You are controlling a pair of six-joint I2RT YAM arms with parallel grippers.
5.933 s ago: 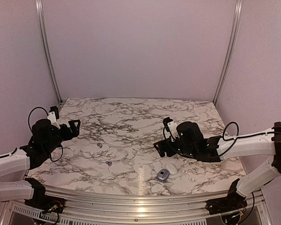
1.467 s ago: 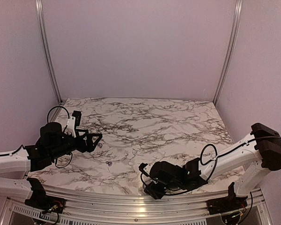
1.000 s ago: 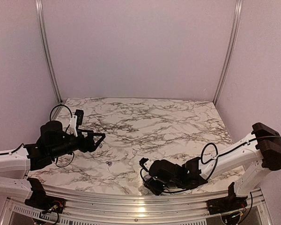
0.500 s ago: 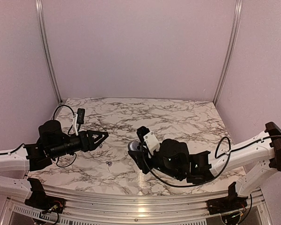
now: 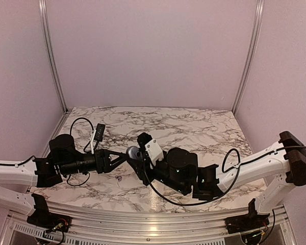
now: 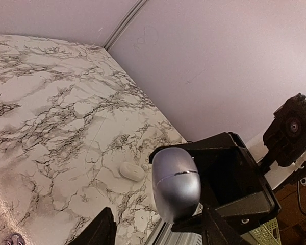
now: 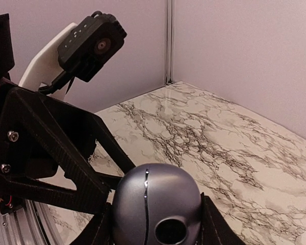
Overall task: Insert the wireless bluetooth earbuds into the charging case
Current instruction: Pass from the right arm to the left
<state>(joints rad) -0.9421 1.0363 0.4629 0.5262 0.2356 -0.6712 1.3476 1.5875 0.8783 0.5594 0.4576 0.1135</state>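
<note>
The charging case (image 5: 132, 152) is a grey-lavender pebble with a thin seam and one dark hole, held in the air over the middle of the marble table. My right gripper (image 5: 136, 157) is shut on it, a finger on each side of the case (image 7: 155, 199). From the left, my left gripper (image 5: 123, 155) reaches it with its jaws apart. In the left wrist view the case (image 6: 176, 184) hangs just beyond that gripper (image 6: 158, 232), nearer its right finger. One tiny dark earbud (image 5: 118, 178) lies on the table below; it also shows at the lower left corner (image 6: 14, 239).
A small white oval object (image 6: 131, 171) with a tiny white bit beside it lies on the marble near the front edge. The aluminium rail (image 5: 153, 212) runs along the near side. Pink walls close the back and both sides.
My right arm has lifted the case off the near table edge and carried it up and left. My left arm swung right to meet it, its jaws narrowing.
</note>
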